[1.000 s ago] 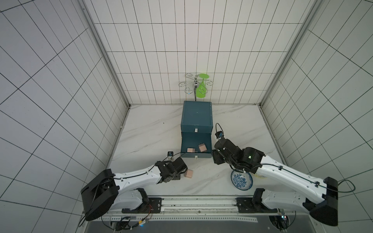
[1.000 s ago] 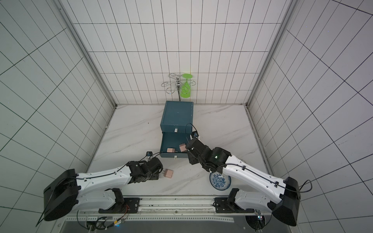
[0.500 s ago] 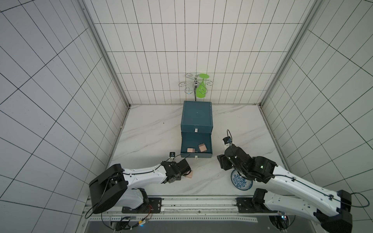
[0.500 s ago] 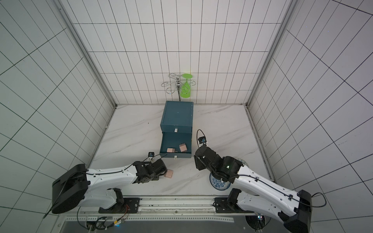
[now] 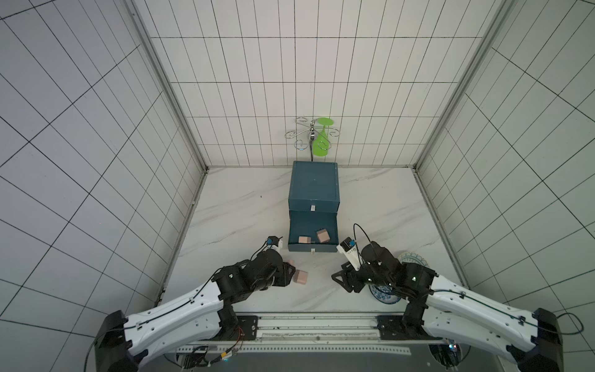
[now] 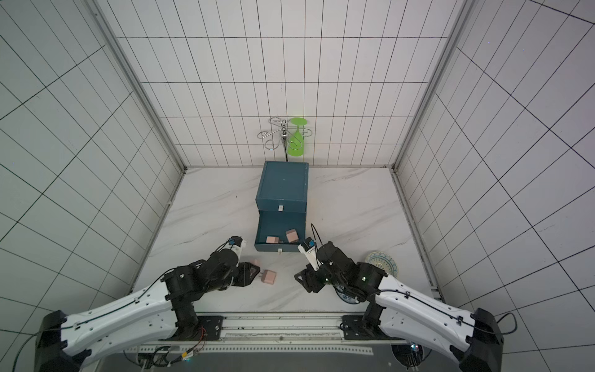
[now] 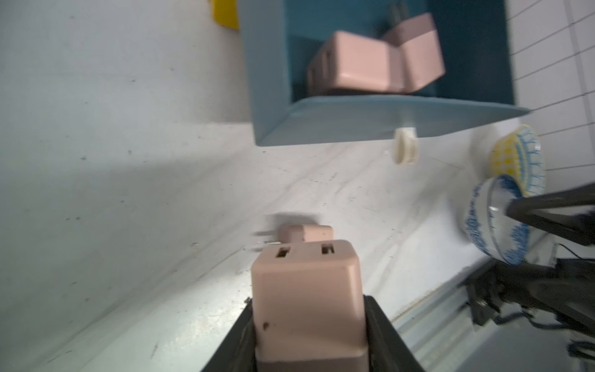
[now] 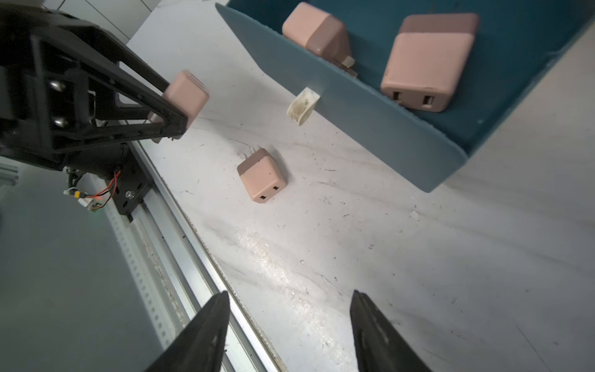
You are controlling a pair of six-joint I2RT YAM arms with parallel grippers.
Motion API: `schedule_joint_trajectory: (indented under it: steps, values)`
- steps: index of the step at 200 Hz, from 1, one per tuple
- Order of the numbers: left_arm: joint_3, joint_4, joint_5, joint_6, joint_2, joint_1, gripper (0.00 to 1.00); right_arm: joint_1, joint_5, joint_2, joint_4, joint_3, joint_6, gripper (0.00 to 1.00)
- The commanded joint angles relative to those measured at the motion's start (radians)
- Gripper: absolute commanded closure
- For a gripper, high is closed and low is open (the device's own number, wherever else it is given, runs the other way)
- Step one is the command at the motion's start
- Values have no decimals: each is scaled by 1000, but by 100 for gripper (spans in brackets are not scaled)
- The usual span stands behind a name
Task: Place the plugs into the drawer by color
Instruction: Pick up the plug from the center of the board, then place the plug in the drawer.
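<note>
Left gripper (image 7: 309,301) is clamping one peach-pink plug (image 8: 185,96); right gripper (image 8: 289,299) is hanging, jaws apart, near open drawer (image 5: 312,256)

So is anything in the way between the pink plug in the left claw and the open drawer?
Nothing visible. Between the held plug in the left claw and the open drawer is bare table; the loose plug lies aside.

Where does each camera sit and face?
Both top views: overhead behind the base, looking down at the marble table and dark teal drawer chest; both arms show.
Left wrist: on the left arm, facing the open drawer; left claw grips a peach-pink cube plug.
Right wrist: on the right arm, facing the table; open right claw shows.
Shared: both wrist views show two pink plugs in the drawer.
</note>
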Motion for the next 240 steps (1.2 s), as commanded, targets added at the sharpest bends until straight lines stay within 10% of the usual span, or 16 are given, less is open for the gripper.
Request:
schedule_joint_trajectory:
  steps: [1, 60, 131, 199, 240]
  values:
    - [44, 57, 108, 50, -66, 4, 84, -5, 27, -19, 48, -27, -9, 36]
    - [436, -166, -214, 195, 290, 16, 90, -1, 343, -234, -76, -70, 47, 36]
    - [760, -211, -209, 244, 823, 67, 94, -2, 449, -387, -143, -96, 85, 34]
    - [809, -222, -293, 221, 960, 96, 89, -1, 417, -281, -115, -83, 83, 34]
    - [807, -214, -306, 218, 990, 99, 67, 0, 419, -253, -112, -80, 83, 35]
